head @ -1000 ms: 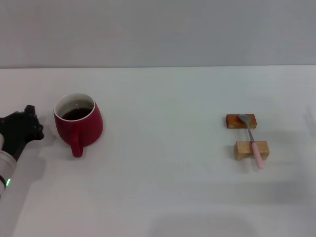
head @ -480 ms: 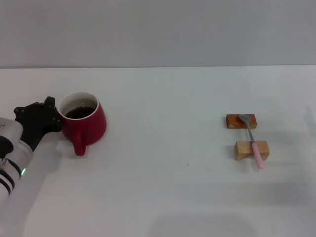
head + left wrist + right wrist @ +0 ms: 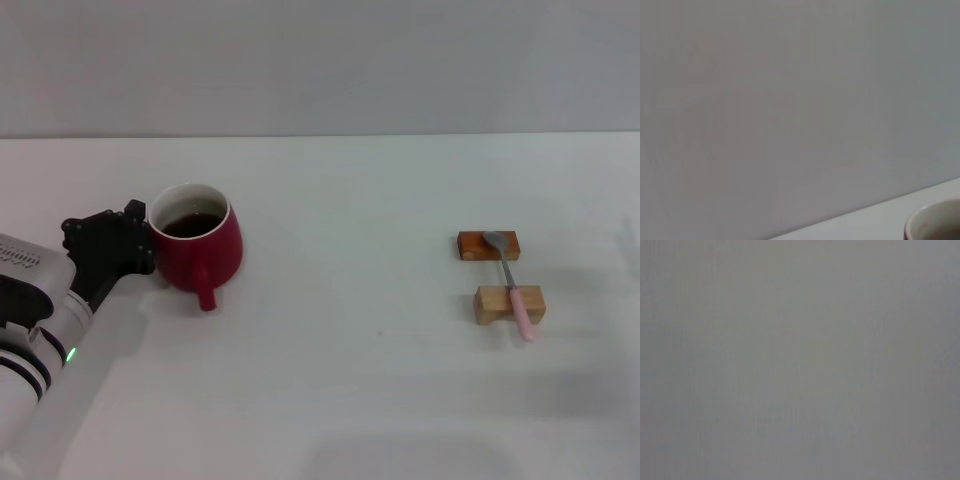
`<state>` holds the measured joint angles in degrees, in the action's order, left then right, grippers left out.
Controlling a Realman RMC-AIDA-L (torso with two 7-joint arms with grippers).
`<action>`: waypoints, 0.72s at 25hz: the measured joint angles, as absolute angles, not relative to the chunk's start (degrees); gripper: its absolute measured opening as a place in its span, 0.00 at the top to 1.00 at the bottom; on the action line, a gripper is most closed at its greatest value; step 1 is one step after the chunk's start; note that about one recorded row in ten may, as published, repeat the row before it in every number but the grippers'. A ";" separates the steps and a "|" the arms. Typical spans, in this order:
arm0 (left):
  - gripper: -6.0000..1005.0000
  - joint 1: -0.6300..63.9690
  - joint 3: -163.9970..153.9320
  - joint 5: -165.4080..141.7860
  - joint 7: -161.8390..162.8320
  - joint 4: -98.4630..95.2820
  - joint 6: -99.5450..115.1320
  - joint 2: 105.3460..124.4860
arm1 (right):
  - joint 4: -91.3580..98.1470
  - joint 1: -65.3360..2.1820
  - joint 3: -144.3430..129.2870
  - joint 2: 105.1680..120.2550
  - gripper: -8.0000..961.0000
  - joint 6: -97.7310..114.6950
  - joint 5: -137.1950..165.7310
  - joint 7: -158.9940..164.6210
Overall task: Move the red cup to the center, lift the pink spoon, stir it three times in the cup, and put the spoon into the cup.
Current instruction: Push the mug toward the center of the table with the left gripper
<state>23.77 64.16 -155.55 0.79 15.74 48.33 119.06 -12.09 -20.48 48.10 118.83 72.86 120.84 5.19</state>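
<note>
1. Head view: the red cup (image 3: pixel 196 246) stands upright on the left part of the white table (image 3: pixel 350 380), its loop handle turned toward the robot.
2. Its white inside holds dark liquid, sitting a little below the rim.
3. Pressed against the cup's left side is the left gripper (image 3: pixel 140 248), black, at the end of a white arm that comes in from the lower left corner. I cannot tell whether its fingers are spread or closed; from here they only show as touching the cup's wall.
4. Well apart, on the right part of the table, the pink spoon (image 3: pixel 511 286) lies across two small wooden blocks.
5. The spoon's grey metal bowl rests on the darker block (image 3: pixel 488 245), farther from the robot, and its pale pink handle crosses the lighter block (image 3: pixel 509 304), with the handle's end sticking out past it toward the robot.
6. Left wrist view: mostly grey wall, with a strip of table and a bit of the cup's rim (image 3: pixel 935 225) in one corner.
7. Right wrist view: only plain grey; the right gripper shows nowhere.
</note>
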 joint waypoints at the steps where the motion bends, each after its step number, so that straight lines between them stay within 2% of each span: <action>1: 0.99 23.62 63.58 -155.53 0.85 16.03 48.33 119.06 | -12.06 -20.48 48.11 118.82 0.15 72.86 120.85 5.19; 18: 0.98 22.41 57.78 -155.60 1.36 19.22 48.50 119.00 | -12.03 -20.37 48.16 118.82 0.15 72.87 120.97 5.18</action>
<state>22.41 57.78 -155.60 1.36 19.22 48.50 119.00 -12.03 -20.37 48.16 118.82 72.87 120.97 5.18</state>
